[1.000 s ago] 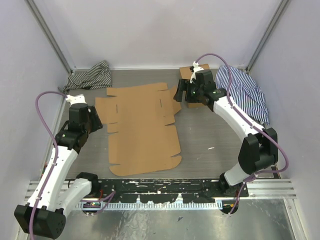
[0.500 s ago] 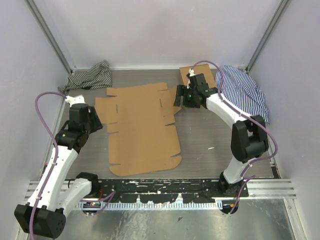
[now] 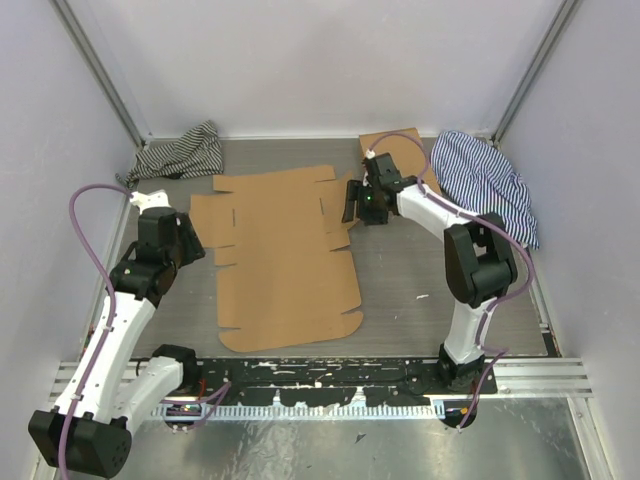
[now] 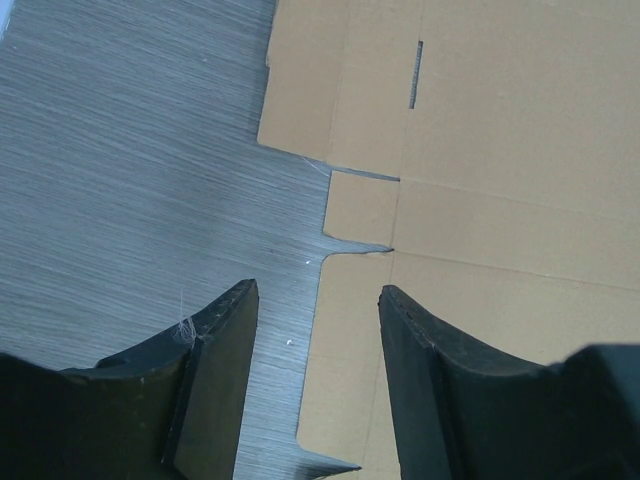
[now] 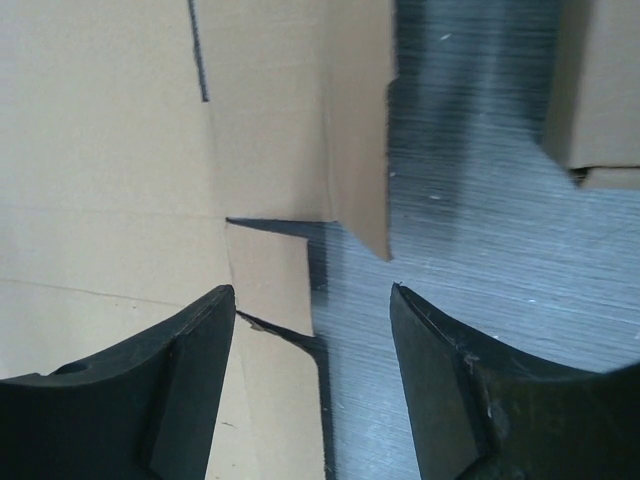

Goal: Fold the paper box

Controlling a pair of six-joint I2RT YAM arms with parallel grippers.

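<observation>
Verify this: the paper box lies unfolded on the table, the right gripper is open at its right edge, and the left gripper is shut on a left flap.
Wrong on the left gripper: the left wrist view shows it open above the paper box's left edge, gripping nothing. The rest stands.

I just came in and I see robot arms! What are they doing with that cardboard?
Two robot arms are getting ready to fold the paper box, which lies spread out and unfolded on the table. The left gripper hovers open over its left edge. The right gripper hovers open over a flap on its right edge. Neither one holds anything yet.
</observation>
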